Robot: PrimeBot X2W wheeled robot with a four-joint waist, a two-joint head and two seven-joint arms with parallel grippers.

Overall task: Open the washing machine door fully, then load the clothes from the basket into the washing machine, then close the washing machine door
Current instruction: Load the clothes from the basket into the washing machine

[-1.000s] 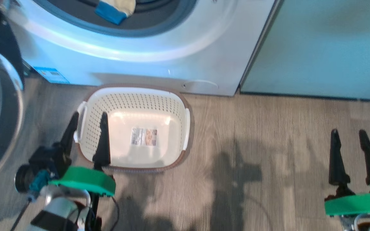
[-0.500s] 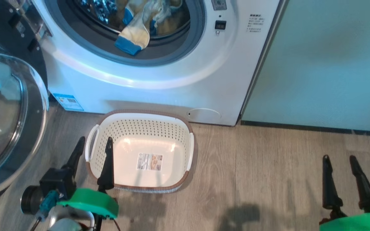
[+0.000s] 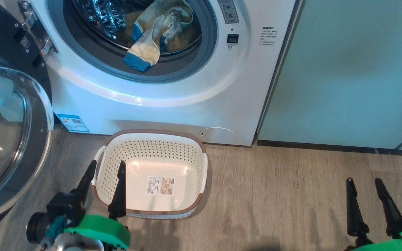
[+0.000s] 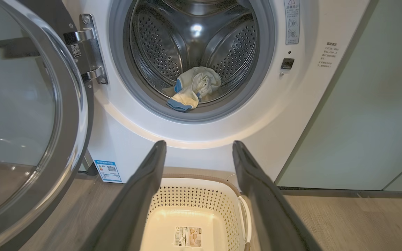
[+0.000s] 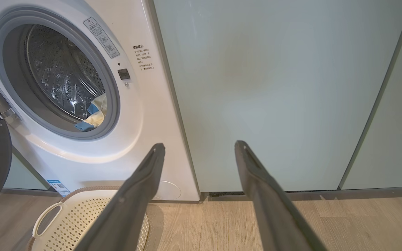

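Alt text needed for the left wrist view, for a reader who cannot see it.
A white front-loading washing machine stands with its round black-rimmed glass door swung open to the left and pale yellow, blue-cuffed clothes lying in its steel drum. Below, the open left claw points over an empty cream perforated plastic basket.

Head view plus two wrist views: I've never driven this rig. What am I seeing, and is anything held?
The head view looks down from the robot's head: the left gripper shows lower left, by the left edge of the basket, the right gripper lower right, above the wooden floor. Each wrist view looks along one gripper's own two dark fingers. Both grippers are open and hold nothing. The basket stands on the floor before the washing machine, holding just a label. The clothes lie in the drum, one blue cuff on the grey seal. The door stands open at the left. A pale green cabinet stands right of the machine.
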